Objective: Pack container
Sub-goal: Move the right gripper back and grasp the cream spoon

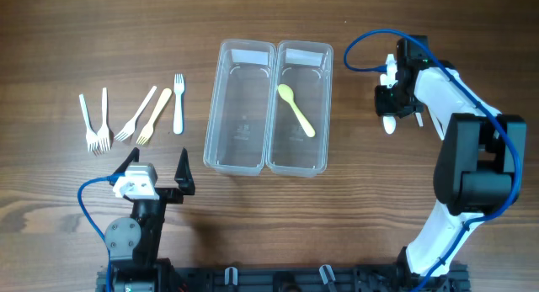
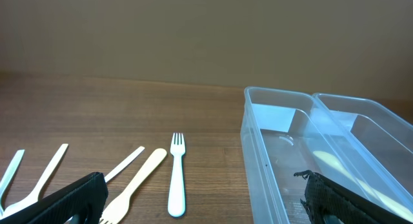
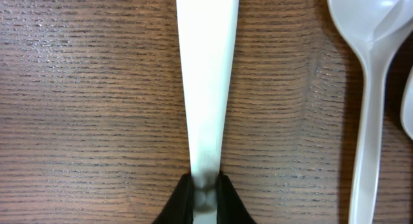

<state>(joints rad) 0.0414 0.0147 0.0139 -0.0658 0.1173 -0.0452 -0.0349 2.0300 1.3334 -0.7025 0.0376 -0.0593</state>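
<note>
Right gripper [image 3: 205,186] is pinching the near end of a flat white handle [image 3: 208,75], with its dark fingertips closing narrowly on both sides of it. We are not able to tell from the wrist view what kind of utensil this handle belongs to. A white spoon [image 3: 368,88] is lying just beside it on the wood, apart from the fingers. In the overhead view, we are locating this arm near the far right corner of the tabletop [image 1: 67,39].

Left gripper [image 1: 157,160] is standing wide apart and holding nothing, close to the near edge on the left side.

Two clear containers are sitting side by side at the centre of the tabletop, walls touching. The left container [image 1: 221,115] is holding no utensil. The right container [image 1: 324,107] is holding a yellow spoon [image 1: 296,109], lying diagonally. We are counting five forks [image 1: 135,115] fanning out toward the left edge, one of them a cream fork [image 1: 154,115].
</note>
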